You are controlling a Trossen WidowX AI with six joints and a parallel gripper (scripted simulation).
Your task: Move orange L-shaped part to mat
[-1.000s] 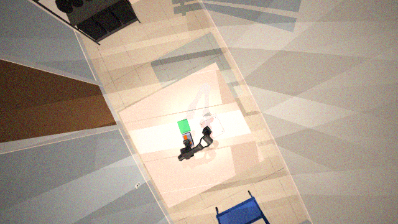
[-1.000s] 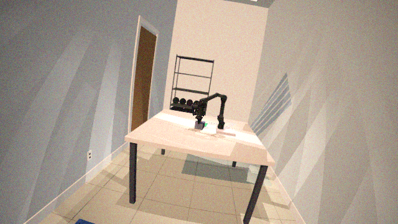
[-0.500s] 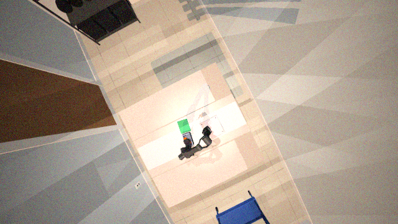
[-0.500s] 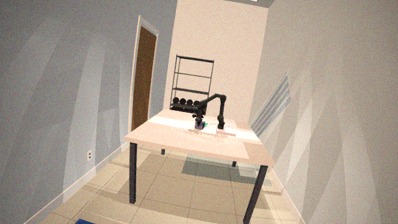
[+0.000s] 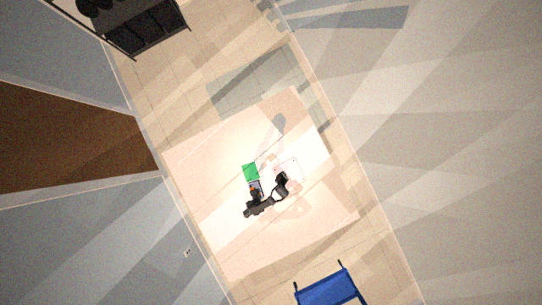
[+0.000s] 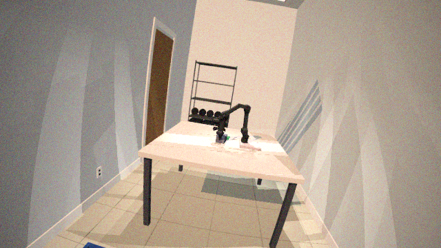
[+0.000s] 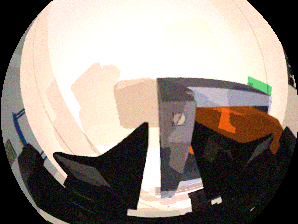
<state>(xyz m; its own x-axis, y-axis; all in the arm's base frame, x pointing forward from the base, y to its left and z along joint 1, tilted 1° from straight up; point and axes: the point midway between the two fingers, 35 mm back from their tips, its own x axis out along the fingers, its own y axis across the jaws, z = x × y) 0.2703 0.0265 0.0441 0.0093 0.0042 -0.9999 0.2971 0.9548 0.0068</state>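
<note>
The orange part (image 5: 252, 189) (image 7: 240, 120) is in the grey tray (image 5: 259, 186) (image 6: 219, 140) (image 7: 220, 95). In the wrist view its far end shows past the tray's right edge and looks tipped up, though the angle makes the height hard to judge. My gripper (image 5: 254, 195) (image 6: 220, 136) (image 7: 168, 125) is partly open, with nothing between its fingers. It is low at the tray's end: one fingertip is over the part's near end, the other outside the tray wall. The right finger hides much of the part's near end. The green mat (image 5: 250, 171) (image 6: 228, 138) (image 7: 259, 85) lies beside the tray's far end.
The arm's base stands on a white plate (image 5: 299, 170) on the table (image 5: 237, 263) (image 6: 207, 162), to the right of the tray in the overhead view. The arm arches between base and tray. Patches of light and shadow cross the table.
</note>
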